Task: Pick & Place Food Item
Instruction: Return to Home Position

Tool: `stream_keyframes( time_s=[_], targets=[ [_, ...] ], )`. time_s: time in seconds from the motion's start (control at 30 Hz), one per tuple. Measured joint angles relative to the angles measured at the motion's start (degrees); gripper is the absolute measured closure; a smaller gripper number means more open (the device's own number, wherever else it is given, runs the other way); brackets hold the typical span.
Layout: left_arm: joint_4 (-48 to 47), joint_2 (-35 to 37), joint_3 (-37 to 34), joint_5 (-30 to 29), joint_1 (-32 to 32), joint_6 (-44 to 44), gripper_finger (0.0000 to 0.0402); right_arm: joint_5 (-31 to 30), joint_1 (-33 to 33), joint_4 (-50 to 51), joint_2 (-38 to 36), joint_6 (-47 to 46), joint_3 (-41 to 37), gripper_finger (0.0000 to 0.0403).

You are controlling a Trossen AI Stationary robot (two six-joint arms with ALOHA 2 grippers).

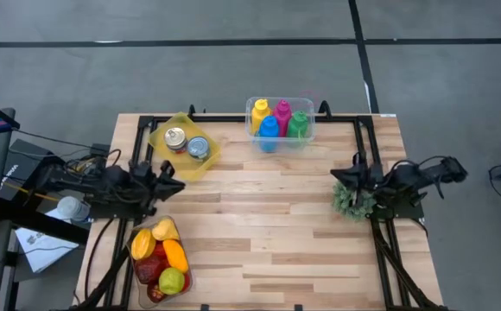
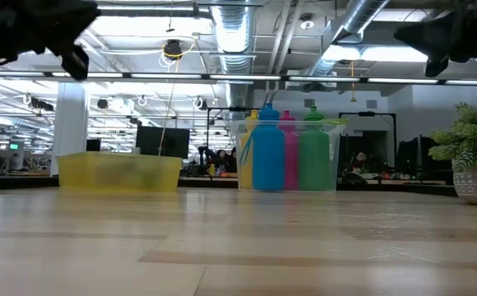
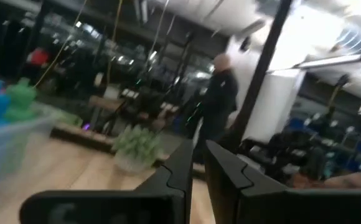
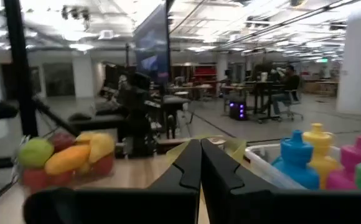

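**Transparent bin and its food.** The transparent bin (image 1: 133, 262) stands on the near left corner of the bench (image 1: 276, 233). Its long axis runs from the far side toward the near edge, slanting slightly rightward as it nears. Inside lie a green apple (image 1: 171, 281) at the near end and a red apple (image 1: 149, 268) beside it. An elongated orange piece (image 1: 175, 255) lies roughly along the bin's axis, and yellow pieces (image 1: 164, 229) fill the far end.

**Arms.** The left pincer (image 1: 169, 172) hangs over the left edge of the bench, just beyond the bin's far end and pointing rightward. It is clenched, holding nothing; its wrist view shows only a slit between the fingers (image 3: 183, 165). The right pincer (image 1: 344, 175) hangs over the right edge, pointing leftward, likewise clenched and empty, its fingers (image 4: 190, 163) meeting.

**Surroundings.** A yellow tray (image 1: 160, 134) with two cans (image 1: 187, 143) sits at the far left. A clear tub (image 1: 252, 130) of coloured bottles (image 1: 278, 118) sits at the far centre. A potted plant (image 1: 351, 202) stands below the right pincer.
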State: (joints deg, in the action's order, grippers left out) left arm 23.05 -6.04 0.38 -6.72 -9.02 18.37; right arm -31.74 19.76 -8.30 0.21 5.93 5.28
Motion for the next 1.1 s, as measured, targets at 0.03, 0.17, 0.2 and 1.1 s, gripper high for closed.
stream_keyframes(
  time_s=[0.03,0.17,0.2,1.1],
  targets=[
    [-0.6,-0.6,0.0,-0.3,0.0,0.0,0.0372,0.9,-0.6,0.7,0.0,0.0,0.0,0.0403],
    [-0.9,-2.9,0.0,-0.3,0.0,-0.1,0.0372,1.8,-2.9,5.7,0.0,-0.3,0.0,0.0403],
    [-1.3,-3.4,0.0,-0.3,0.0,-0.1,0.0372,1.8,-3.4,7.0,0.0,-0.6,0.0,0.0403],
    [-1.6,-7.6,0.0,-0.3,0.0,0.1,0.0372,0.7,-7.6,9.4,0.0,-12.0,0.0,0.0403]
  ],
)
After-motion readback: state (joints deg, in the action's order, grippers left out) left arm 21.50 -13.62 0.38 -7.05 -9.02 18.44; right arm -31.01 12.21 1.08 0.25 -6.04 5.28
